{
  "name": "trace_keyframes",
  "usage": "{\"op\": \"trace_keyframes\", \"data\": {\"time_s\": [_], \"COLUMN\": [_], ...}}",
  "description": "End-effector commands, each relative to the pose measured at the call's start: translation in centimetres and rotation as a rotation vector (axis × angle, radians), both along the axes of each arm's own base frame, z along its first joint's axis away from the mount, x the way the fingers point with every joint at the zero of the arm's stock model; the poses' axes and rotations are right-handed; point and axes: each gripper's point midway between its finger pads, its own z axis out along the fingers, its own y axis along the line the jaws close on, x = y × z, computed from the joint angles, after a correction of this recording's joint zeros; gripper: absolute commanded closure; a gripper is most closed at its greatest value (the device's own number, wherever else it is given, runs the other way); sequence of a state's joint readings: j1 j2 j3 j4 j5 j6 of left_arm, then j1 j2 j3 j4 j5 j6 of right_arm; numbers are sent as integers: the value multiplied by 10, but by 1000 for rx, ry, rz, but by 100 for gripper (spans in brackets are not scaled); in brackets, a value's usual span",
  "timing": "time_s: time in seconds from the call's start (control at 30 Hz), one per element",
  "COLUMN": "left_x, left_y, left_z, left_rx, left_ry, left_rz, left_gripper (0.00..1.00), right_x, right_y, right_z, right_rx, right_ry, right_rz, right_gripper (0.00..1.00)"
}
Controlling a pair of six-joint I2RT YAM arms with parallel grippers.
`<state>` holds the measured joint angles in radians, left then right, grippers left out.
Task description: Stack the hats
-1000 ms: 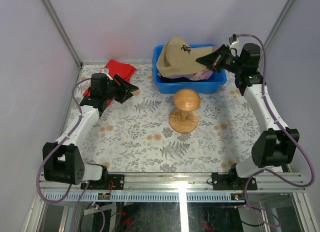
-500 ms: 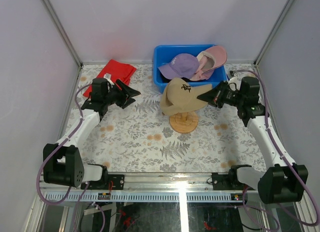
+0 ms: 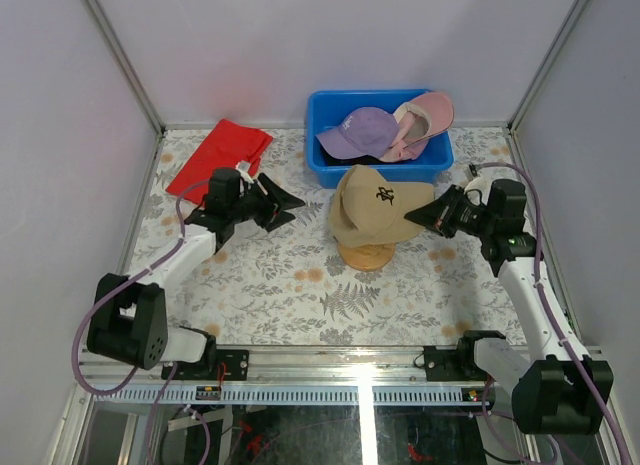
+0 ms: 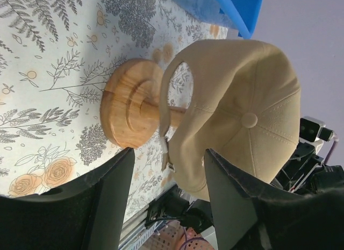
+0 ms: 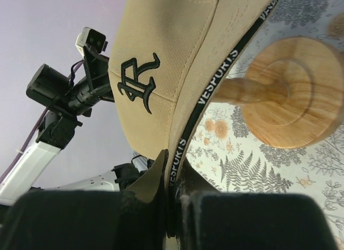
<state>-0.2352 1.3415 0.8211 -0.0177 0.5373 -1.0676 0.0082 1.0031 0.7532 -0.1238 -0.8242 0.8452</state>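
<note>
1. Top view: a tan baseball cap point(image 3: 375, 207) sits over the head of a wooden stand point(image 3: 366, 256) at the middle of a floral table point(image 3: 300, 285). The right gripper point(image 3: 424, 216), at the cap's 3 o'clock, is clamped on its brim. The left gripper point(image 3: 291, 199), at 9 o'clock, has its jaws spread with nothing between them, apart from the cap. At 12 o'clock, a blue bin point(image 3: 318, 135) holds a purple cap point(image 3: 360, 132) and a pink cap point(image 3: 426, 114). A red cloth point(image 3: 222, 157) lies at 10 o'clock.
2. Left wrist view: between the parted fingers, the tan cap's back opening and strap hang beside the stand's post.
3. Right wrist view: the brim's edge is pinched between the closed fingers. The stand's base lies at 3 o'clock.
</note>
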Motion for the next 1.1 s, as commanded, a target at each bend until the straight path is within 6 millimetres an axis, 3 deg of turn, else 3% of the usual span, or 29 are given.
{"op": "trace_keyframes", "data": {"time_s": [0.0,0.2,0.4,0.47,0.7,0.93,1.07], "left_x": [11,22,27,27,25,25,29], "left_y": [-18,-36,-45,-46,-47,-48,-49], "left_z": [16,14,13,13,5,-22,-33], "left_rx": [-61,-67,-77,-79,-73,-44,-27], "left_ry": [-52,-44,-37,-34,-17,32,46], "left_rz": [-31,-59,-78,-79,-85,-96,-98], "left_gripper": [46,46,46,46,46,46,46], "right_x": [-19,-30,-26,-25,-21,-22,-22], "right_y": [-10,-20,-24,-28,-40,-67,-70], "right_z": [-47,-75,-74,-71,-62,-69,-70], "right_rx": [-76,-112,-135,-163,-263,-448,-466], "right_ry": [149,218,202,190,158,178,181], "right_rz": [11,28,16,6,-19,-73,-79], "right_gripper": [96,88,44,36,29,25,24]}}
